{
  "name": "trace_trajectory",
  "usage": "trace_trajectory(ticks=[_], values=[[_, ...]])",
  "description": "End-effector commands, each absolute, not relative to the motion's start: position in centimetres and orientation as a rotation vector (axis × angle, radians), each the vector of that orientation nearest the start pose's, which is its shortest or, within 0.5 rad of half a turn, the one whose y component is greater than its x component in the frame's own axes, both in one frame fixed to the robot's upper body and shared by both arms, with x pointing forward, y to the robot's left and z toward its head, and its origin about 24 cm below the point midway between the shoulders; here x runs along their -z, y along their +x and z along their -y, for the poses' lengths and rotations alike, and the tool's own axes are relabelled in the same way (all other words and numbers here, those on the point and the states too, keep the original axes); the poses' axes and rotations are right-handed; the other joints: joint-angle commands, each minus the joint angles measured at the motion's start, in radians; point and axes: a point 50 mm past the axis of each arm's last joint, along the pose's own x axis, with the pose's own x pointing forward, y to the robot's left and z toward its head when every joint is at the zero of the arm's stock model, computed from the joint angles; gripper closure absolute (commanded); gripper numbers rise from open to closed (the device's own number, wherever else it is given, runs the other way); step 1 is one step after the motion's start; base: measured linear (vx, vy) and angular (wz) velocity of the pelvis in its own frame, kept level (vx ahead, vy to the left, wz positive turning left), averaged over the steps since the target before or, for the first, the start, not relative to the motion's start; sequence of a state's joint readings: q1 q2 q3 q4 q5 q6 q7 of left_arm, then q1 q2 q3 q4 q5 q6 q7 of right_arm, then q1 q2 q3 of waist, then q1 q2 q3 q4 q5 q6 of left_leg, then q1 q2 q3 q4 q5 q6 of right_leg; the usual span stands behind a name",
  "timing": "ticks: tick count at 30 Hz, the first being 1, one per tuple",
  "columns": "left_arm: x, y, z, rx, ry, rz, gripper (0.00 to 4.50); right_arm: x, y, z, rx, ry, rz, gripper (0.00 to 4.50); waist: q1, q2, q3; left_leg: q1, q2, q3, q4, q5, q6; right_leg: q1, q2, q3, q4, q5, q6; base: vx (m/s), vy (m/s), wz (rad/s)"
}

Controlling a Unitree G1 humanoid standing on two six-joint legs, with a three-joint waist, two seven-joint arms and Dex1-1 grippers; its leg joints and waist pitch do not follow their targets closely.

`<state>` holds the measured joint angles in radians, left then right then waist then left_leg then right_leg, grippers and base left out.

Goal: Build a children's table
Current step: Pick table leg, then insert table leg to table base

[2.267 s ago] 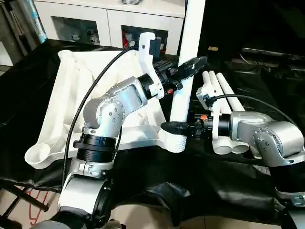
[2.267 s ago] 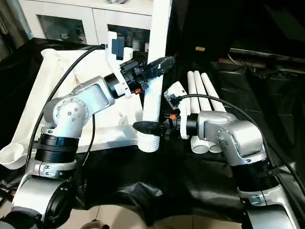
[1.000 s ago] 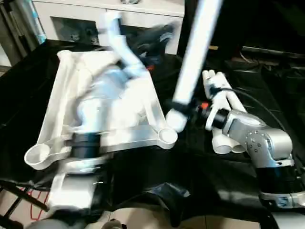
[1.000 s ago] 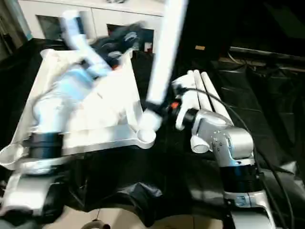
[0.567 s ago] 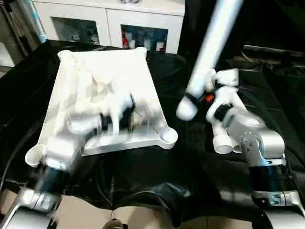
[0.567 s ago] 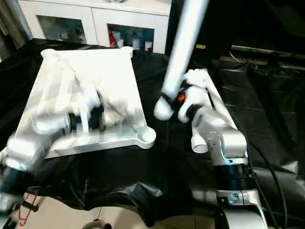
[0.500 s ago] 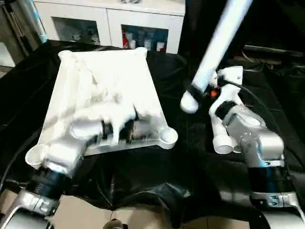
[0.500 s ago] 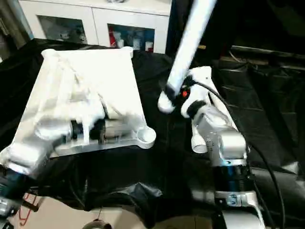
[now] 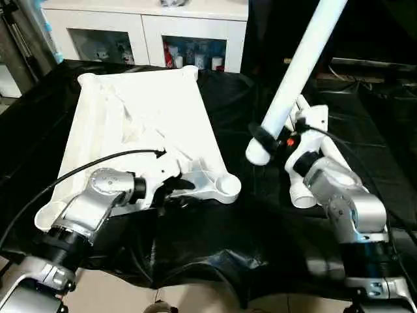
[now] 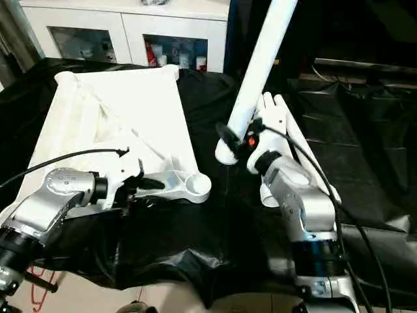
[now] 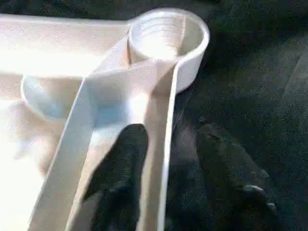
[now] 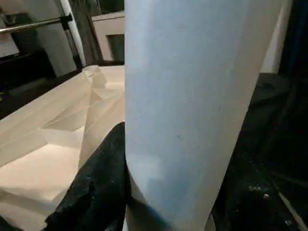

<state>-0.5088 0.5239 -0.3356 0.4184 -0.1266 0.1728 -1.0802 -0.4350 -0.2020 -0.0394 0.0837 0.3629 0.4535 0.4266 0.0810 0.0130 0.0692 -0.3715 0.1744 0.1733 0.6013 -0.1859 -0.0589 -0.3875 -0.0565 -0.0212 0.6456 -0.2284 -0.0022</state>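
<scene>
Tabletop [image 9: 140, 124] underside-up | right tool [image 9: 264, 138] pinching leg [image 9: 293, 78], axis steeply tilted | socket [image 9: 227, 185] lies toward robot's left, below | left tool [image 11: 168, 159] astride rim, fingers spread

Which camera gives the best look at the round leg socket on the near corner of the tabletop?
The left wrist view: the socket sits close up, its ridged inner wall visible, with the left hand straddling the tabletop's edge just short of it. The two head views show the same socket small and from above. The right wrist view shows the held leg.

Left tool [image 9: 174, 190] low, right tool [image 9: 267, 139] raised.
</scene>
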Motion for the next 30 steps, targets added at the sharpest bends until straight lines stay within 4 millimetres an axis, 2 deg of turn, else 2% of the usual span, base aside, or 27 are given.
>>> trace_trajectory(ticks=[1,4,5,12,14,16,18,19,22,23,26,27,30], values=[[-6.2,31.0,-16.2,1.210,0.431,-0.435,3.16,-11.6,32.0,13.8,-0.578,0.169,-0.069,2.61,-0.003,0.015,-0.078,0.015,0.041,-0.014,-0.068,-0.132,-0.042,0.048,-0.069,0.041,-0.069,0.050,-0.226,0.000,0.000,0.00],[-6.1,31.2,-16.5,1.203,0.437,-0.448,3.28,-11.6,31.9,13.8,-0.591,0.161,-0.076,2.61,-0.002,0.018,-0.079,0.016,0.041,-0.015,-0.067,-0.125,-0.040,0.048,-0.069,0.040,-0.067,0.077,-0.234,0.000,0.000,0.00],[-6.0,31.3,-16.7,1.201,0.438,-0.453,3.55,-11.6,31.9,13.9,-0.595,0.159,-0.079,2.61,-0.001,0.018,-0.079,0.016,0.041,-0.015,-0.066,-0.125,-0.037,0.049,-0.069,0.040,-0.067,0.083,-0.235,0.000,0.000,0.00],[-5.9,31.4,-16.8,1.206,0.402,-0.455,4.04,-11.4,31.8,13.8,-0.620,0.139,-0.099,2.61,0.000,0.019,-0.079,0.016,0.042,-0.014,-0.067,-0.141,-0.040,0.049,-0.072,0.041,-0.070,0.039,-0.236,0.000,0.000,0.00],[-5.7,31.3,-16.9,1.219,0.401,-0.465,4.18,-11.2,31.7,13.7,-0.647,0.129,-0.121,2.61,0.000,0.014,-0.078,0.016,0.043,-0.014,-0.068,-0.136,-0.038,0.049,-0.071,0.041,-0.070,0.045,-0.237,0.000,0.000,0.00],[-5.7,31.2,-16.9,1.221,0.404,-0.469,4.24,-11.2,31.6,13.6,-0.653,0.127,-0.126,2.61,0.001,0.016,-0.079,0.015,0.043,-0.014,-0.067,-0.133,-0.034,0.049,-0.072,0.041,-0.069,0.050,-0.239,0.000,0.000,0.00],[-5.3,31.0,-16.8,1.231,0.410,-0.483,4.47,-10.7,31.3,13.2,-0.719,0.119,-0.190,2.61,0.001,0.013,-0.079,0.014,0.042,-0.015,-0.067,-0.124,-0.025,0.052,-0.070,0.040,-0.069,0.062,-0.241,0.000,0.000,0.00],[-5.2,31.0,-16.7,1.233,0.409,-0.485,4.47,-10.6,31.2,13.0,-0.745,0.117,-0.208,2.61,0.000,0.014,-0.080,0.013,0.043,-0.015,-0.066,-0.117,-0.022,0.052,-0.073,0.041,-0.067,0.071,-0.244,0.000,0.000,0.00],[-5.0,30.9,-16.5,1.239,0.412,-0.489,4.50,-10.6,31.1,12.7,-0.779,0.103,-0.219,2.61,-0.001,0.010,-0.079,0.012,0.043,-0.014,-0.065,-0.111,-0.015,0.052,-0.073,0.041,-0.068,0.076,-0.246,0.000,0.000,0.00],[-5.0,30.9,-16.2,1.242,0.417,-0.489,4.50,-10.7,31.2,12.5,-0.800,0.106,-0.222,2.61,-0.003,0.000,-0.079,0.012,0.043,-0.012,-0.065,-0.116,-0.011,0.053,-0.074,0.041,-0.070,0.061,-0.246,0.000,0.000,0.00],[-5.1,31.1,-15.1,1.238,0.403,-0.471,4.50,-10.8,31.6,12.1,-0.837,0.106,-0.243,2.61,0.001,0.006,-0.077,0.014,0.046,-0.013,-0.065,-0.119,-0.009,0.049,-0.076,0.041,-0.071,0.017,-0.246,0.000,0.000,0.00],[-5.3,31.2,-14.6,1.240,0.384,-0.453,4.50,-10.7,31.8,12.0,-0.843,0.092,-0.252,2.61,0.002,-0.005,-0.078,0.014,0.047,-0.013,-0.065,-0.110,-0.003,0.050,-0.077,0.041,-0.068,0.012,-0.249,0.000,0.000,0.00],[-5.5,31.2,-14.0,1.244,0.358,-0.428,4.50,-10.5,32.0,12.0,-0.852,0.079,-0.264,2.61,0.004,-0.002,-0.078,0.014,0.046,-0.010,-0.063,-0.104,0.001,0.047,-0.078,0.042,-0.072,0.000,-0.248,0.000,0.000,0.00]])
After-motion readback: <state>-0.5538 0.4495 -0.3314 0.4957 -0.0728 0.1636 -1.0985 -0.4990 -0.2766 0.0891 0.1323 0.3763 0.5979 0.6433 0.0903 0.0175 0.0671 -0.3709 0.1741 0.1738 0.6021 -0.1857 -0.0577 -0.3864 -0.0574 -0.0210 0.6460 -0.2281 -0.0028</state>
